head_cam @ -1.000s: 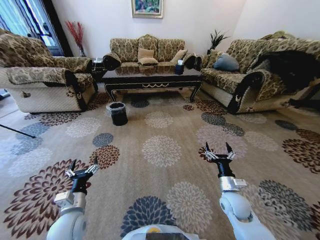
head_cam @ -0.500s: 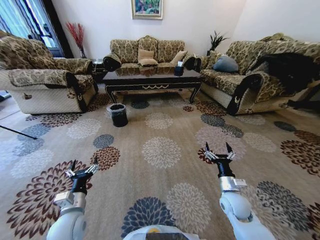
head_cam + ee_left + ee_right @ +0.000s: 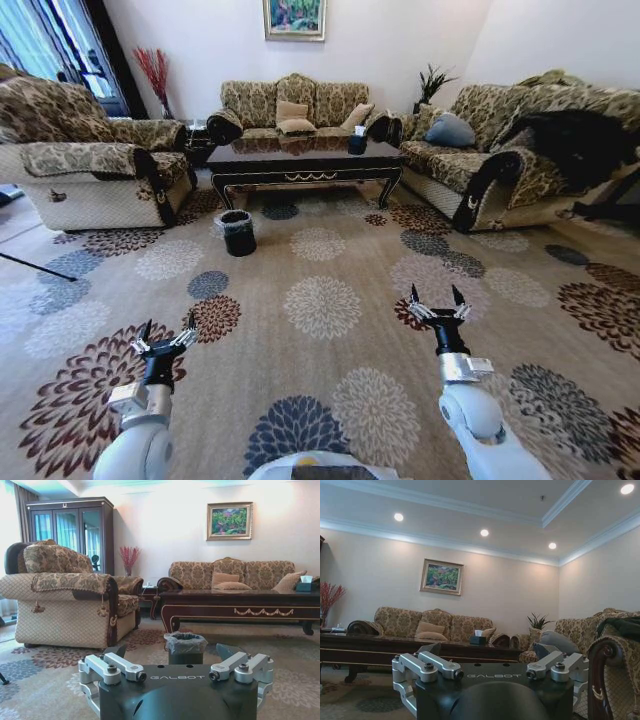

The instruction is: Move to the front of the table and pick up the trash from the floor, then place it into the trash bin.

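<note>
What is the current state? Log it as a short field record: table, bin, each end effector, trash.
table: the table stands far ahead, between the sofas
bin: the trash bin sits on the carpet in front of the table's left end, clear liner over its rim
left end effector: left end effector open, held low over the carpet, empty
right end effector: right end effector open, held low over the carpet, empty
trash: none made out on the carpet

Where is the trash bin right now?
In the head view the trash bin stands on the carpet left of centre, just in front of the table at its left end, near the left armchair.
</note>
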